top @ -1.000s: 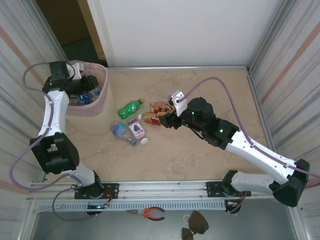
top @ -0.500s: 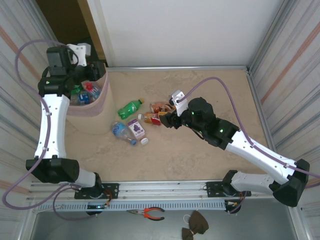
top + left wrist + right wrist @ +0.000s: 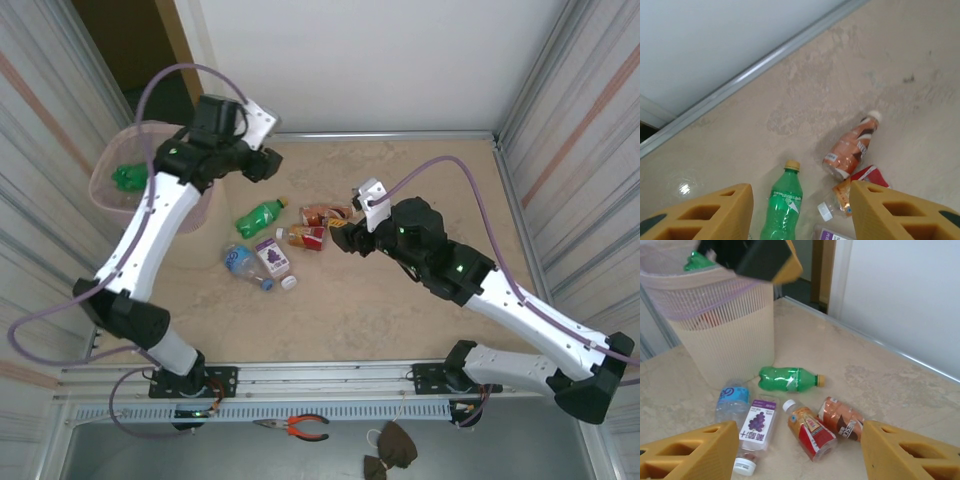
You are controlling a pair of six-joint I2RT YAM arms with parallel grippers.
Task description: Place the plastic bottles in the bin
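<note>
Several plastic bottles lie together mid-table: a green one, an orange-brown one, a red-labelled one, a blue-labelled clear one and a purple-labelled one. The beige bin, lined with a pink bag, stands at the far left with a green bottle inside. My left gripper hangs open and empty above the table, just right of the bin. Below it lie the green bottle and the orange-brown one. My right gripper is open and empty, high above the table, just right of the red-labelled bottle.
A white cap sits on the purple-labelled bottle. A metal rail and a white wall close the far side, and ribbed panels close both sides. Pliers lie below the table's near edge.
My left arm has lifted out of the bin and swung right over the table, its jaws opening wider. A green bottle now lies in the bin. The right arm drew back slightly.
</note>
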